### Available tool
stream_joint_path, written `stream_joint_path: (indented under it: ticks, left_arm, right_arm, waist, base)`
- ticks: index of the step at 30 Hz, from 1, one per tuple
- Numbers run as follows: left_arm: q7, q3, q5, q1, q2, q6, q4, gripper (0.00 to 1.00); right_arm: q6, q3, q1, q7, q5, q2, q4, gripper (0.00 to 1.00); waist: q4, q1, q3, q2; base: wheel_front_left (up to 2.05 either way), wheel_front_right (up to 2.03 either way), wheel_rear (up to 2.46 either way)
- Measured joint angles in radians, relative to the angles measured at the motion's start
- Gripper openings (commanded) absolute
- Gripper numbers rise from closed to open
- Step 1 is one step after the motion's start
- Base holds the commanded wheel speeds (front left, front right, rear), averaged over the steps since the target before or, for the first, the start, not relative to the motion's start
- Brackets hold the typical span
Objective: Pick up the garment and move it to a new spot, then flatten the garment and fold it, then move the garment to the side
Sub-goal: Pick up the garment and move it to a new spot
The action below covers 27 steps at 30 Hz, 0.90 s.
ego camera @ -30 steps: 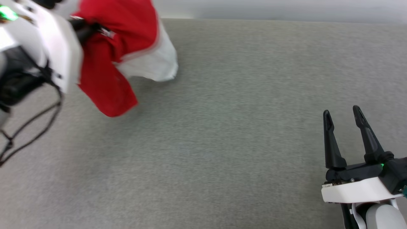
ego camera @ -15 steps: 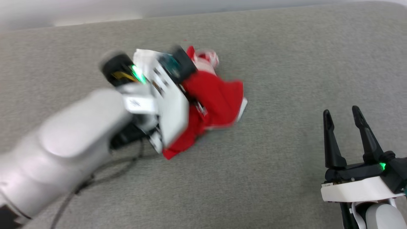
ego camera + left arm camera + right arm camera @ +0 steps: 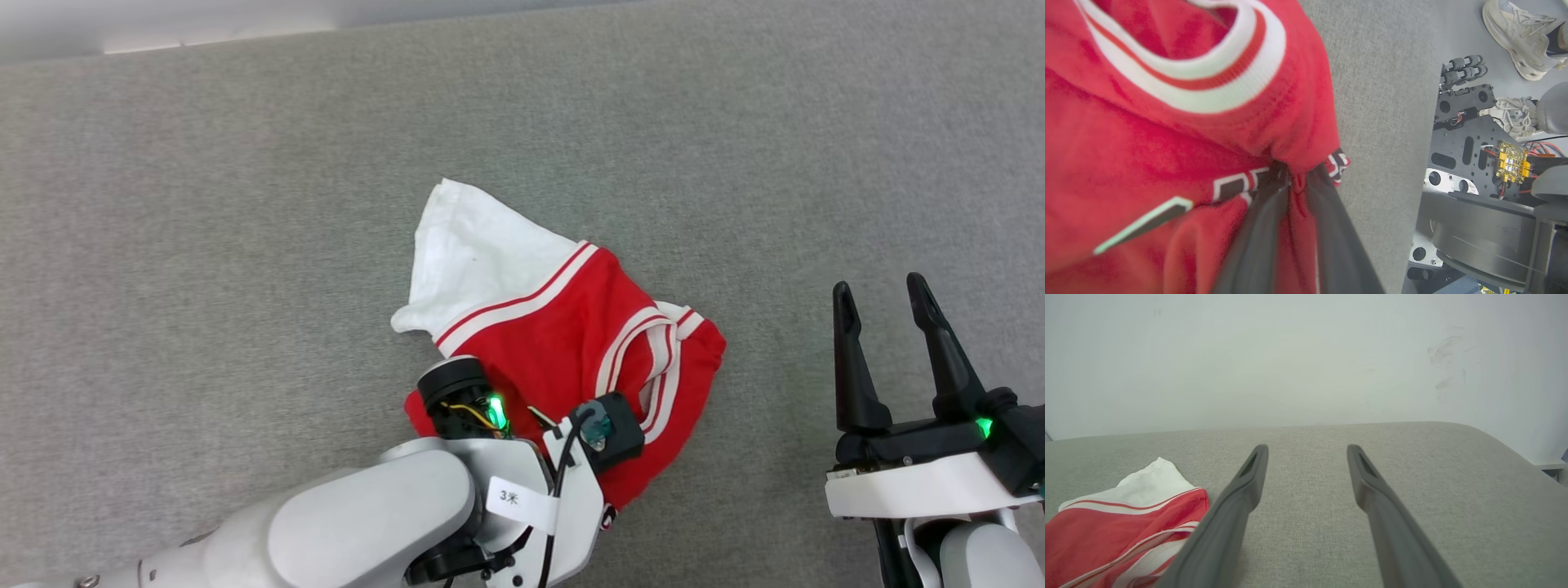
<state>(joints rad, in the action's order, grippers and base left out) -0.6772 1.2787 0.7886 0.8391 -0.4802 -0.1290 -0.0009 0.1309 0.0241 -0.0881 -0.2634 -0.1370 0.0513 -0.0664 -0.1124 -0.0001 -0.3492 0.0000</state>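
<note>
The garment point(image 3: 563, 343) lies crumpled on the middle of the grey table, red body toward me and a white sleeve point(image 3: 469, 253) pointing to the far left. Its striped collar point(image 3: 1208, 94) and black white-outlined letters point(image 3: 1233, 188) show in the left wrist view. My left gripper point(image 3: 1295, 176) is shut on a fold of red cloth at the garment's near edge; in the head view the left wrist point(image 3: 563, 465) covers its fingers. My right gripper point(image 3: 883, 296) stands open at the lower right, apart from the garment point(image 3: 1114, 535), with nothing between its fingers.
The grey fabric tabletop point(image 3: 204, 245) stretches wide on all sides, with a pale wall point(image 3: 1306, 355) behind its far edge. Beyond the table's near edge the left wrist view shows my black base point(image 3: 1470, 139) and a person's shoes point(image 3: 1519, 36) on the floor.
The head camera has shifted. My left gripper carried the hanging garment from the far left down to the table's middle, where it now rests. The right gripper has moved a short way.
</note>
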Motion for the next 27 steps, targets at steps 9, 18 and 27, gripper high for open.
stream_joint_path:
  ticks: [9, 18, 27]
  left_arm:
    - [0.413, -0.05, 0.012, 0.059, 0.017, 0.0, 0.056, 1.0]
    - [0.835, -0.267, -0.067, -0.001, -0.03, 0.195, 0.118, 1.0]
    - [0.937, -0.477, -0.182, -0.216, -0.047, 0.424, 0.112, 1.0]
  right_arm:
    - [0.0, 0.015, 0.024, 0.0, 0.02, 0.0, 0.019, 1.0]
    - [0.0, 0.022, 0.07, 0.0, 0.022, -0.001, 0.027, 1.0]
    - [0.0, 0.032, 0.095, 0.0, 0.018, -0.001, 0.027, 1.0]
  waist:
    - [0.051, 0.0, 0.067, 0.0]
    - [0.124, -0.0001, 0.158, 0.0]
    - [0.182, 0.0, 0.204, 0.0]
  base:
    - [0.0, 0.0, 0.0]
    - [0.0, 0.0, 0.0]
    - [0.0, 0.0, 0.0]
